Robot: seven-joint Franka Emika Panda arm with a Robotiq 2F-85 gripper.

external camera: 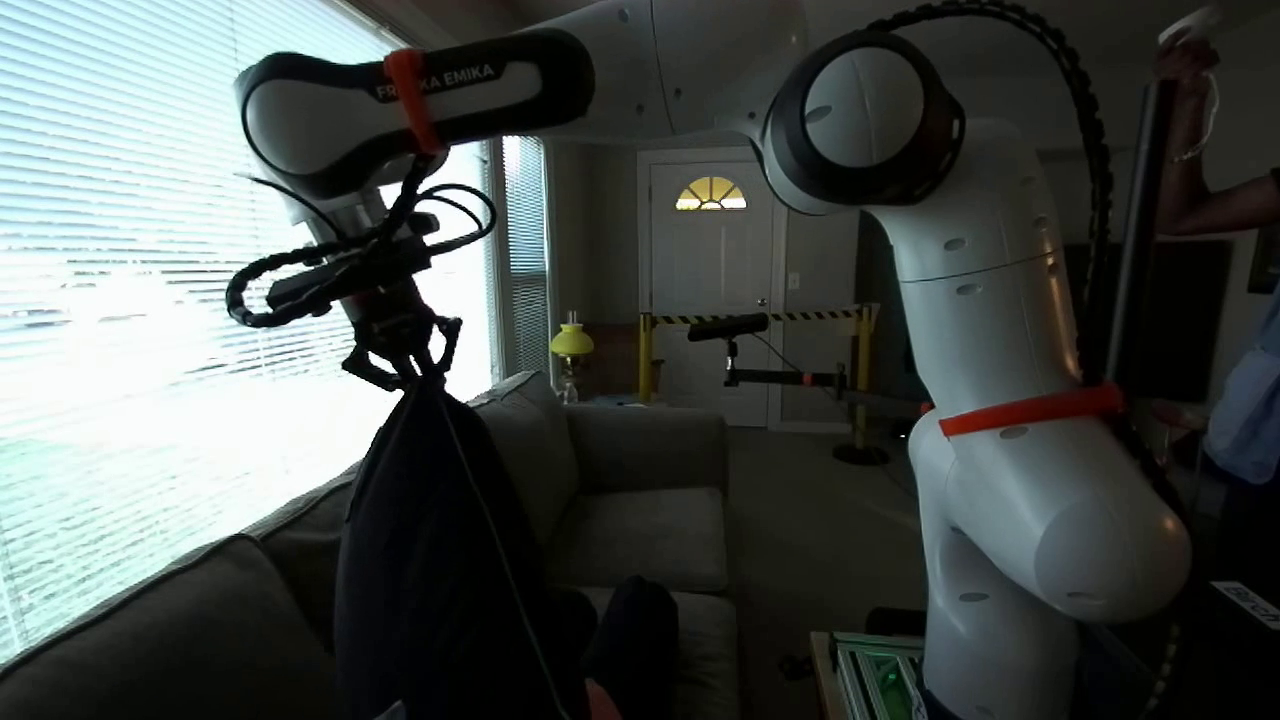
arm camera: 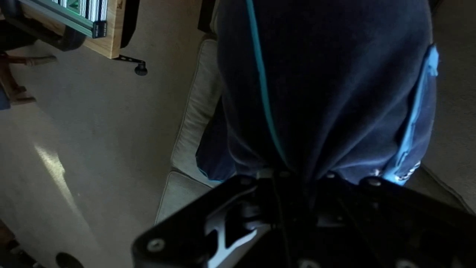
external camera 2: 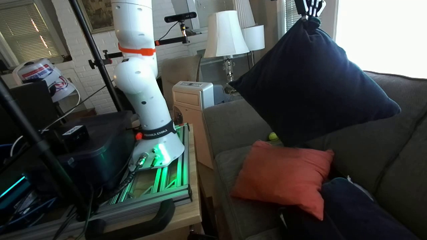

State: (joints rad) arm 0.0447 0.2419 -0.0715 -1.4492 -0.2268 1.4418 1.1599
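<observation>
Far left: white robot arm [external camera 2: 143, 90] standing on wooden worktop [external camera 2: 188, 213]. Pale lamp [external camera 2: 227, 36] beyond. Grey sofa [external camera 2: 237, 126] next, yellow-green ball [external camera 2: 273, 136] and orange cushion [external camera 2: 283, 173] on it. Above, fingers [external camera 2: 302, 8] clenched on one corner of navy cushion [external camera 2: 313, 80], which hangs over the sofa; can't tell if its low corner touches anything. Far right: second dark cushion [external camera 2: 360, 210], beside the orange one.

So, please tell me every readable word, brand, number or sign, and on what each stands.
"FR…KA EMIKA": arm link, partly behind an orange band.
"RANKA EMIKA": black base collar.
"Birch", seemingly: white label on something dark.
Too small or blurred: print on the white bucket, black box and corner cap.
</observation>
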